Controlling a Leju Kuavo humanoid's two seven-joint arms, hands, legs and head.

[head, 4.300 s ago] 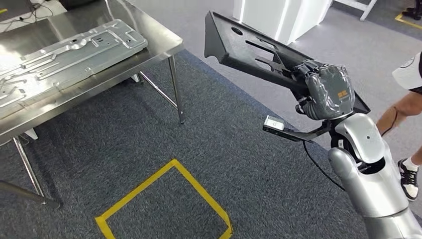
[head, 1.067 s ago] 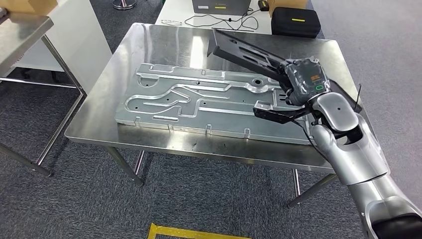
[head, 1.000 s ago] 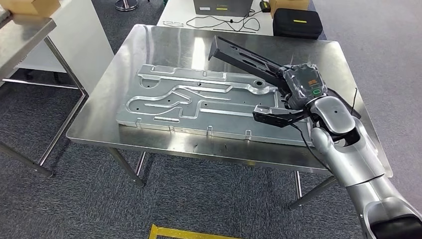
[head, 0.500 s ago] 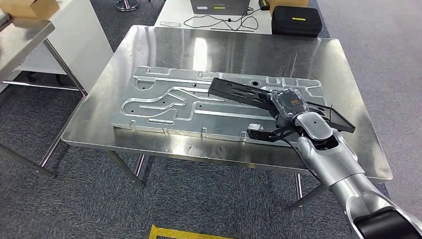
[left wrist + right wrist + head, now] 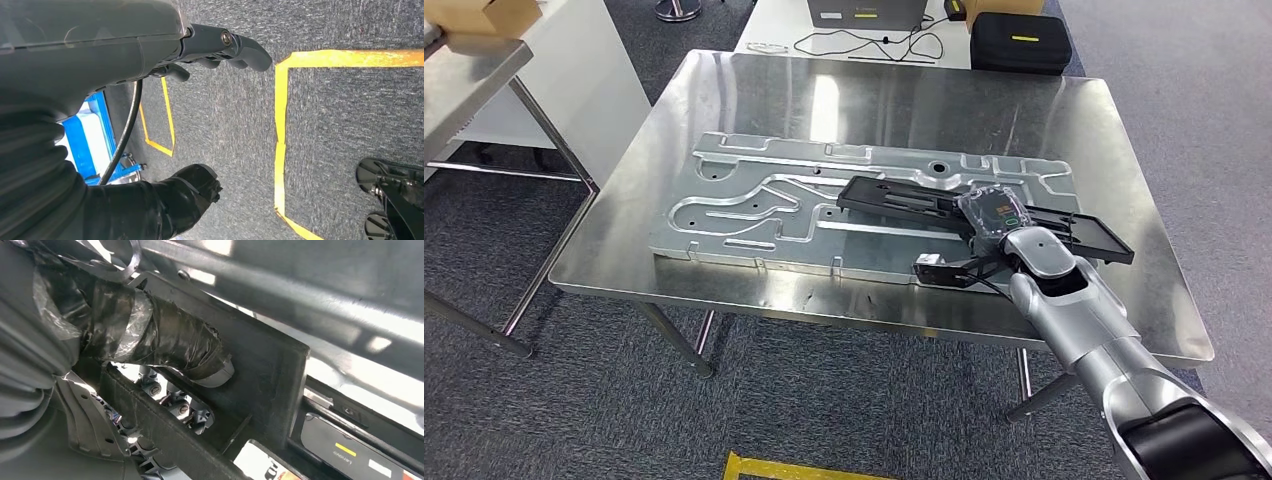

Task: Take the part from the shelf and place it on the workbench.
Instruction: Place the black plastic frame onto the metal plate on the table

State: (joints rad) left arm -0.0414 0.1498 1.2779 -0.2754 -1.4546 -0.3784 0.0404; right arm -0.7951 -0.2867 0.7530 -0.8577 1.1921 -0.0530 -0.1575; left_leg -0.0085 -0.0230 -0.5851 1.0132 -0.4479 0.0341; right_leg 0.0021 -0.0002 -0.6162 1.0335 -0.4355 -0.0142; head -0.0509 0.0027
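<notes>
Black part (image 5: 894, 193) is being held by the closed right hand (image 5: 994, 212) low over the grey plate (image 5: 754, 200) on the surface (image 5: 904, 95); release is likely being called for next.

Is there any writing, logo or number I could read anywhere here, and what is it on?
Only 'Lenovo' is legible, on the dark grey box in the right wrist view.
right hand: a small orange patch and a green mark on its back, too small to read.
black case: a yellow strip on its lid, too blurred to read; in the right wrist view the dark grey box beside it carries a yellow strip and a white patch, with 'Lenovo' readable by the strip.
</notes>
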